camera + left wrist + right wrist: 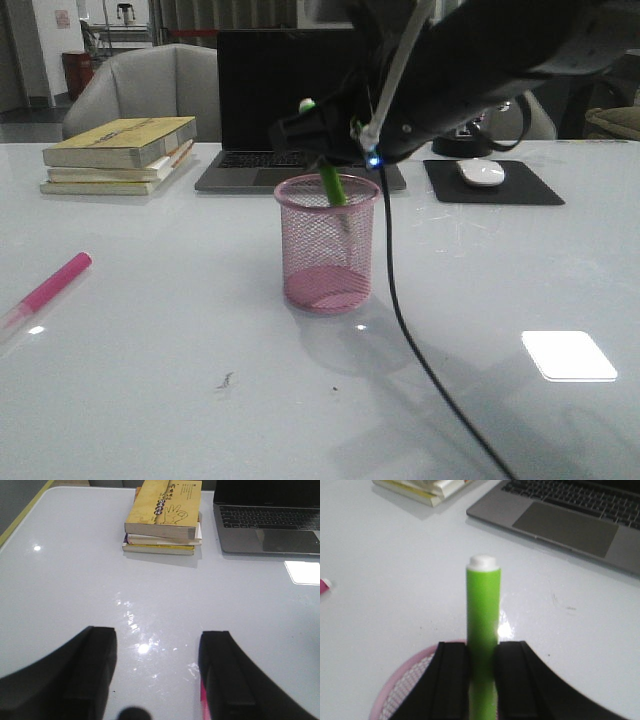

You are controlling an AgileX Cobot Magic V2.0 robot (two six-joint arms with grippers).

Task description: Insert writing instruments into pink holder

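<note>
While the right claw (482,680) pinches the green marker (482,610) between its closed fingers, the marker stands nearly upright over the pink holder (328,245) at the centre of the front view, its lower end already inside the rim and its pale tip (307,104) above the claw, leaning slightly toward the upper left; the coming move seems to turn on that axis: the marker's length runs almost straight down into the cup's mouth, so a release or a short descent should seat it, though the tilt may leave it resting against the mesh wall; the right wrist view shows the holder's rim (405,672) just below and left of the fingers, which agrees; the pink marker (48,290) lies flat on the tabletop (150,400) at the left edge of the front view, well apart from the holder, its long axis running diagonally from lower left to upper right; the left claw (155,675) hangs wide open with nothing between its fingers, a sliver of pink beside one finger, so the left arm looks the nearer for that marker; a stack of books (120,155), a laptop (270,110) and a mouse (481,172) on its pad sit toward the top of the frame, clear of the work; the right arm's cable (420,360) trails past the holder's right side and could brush it.
</note>
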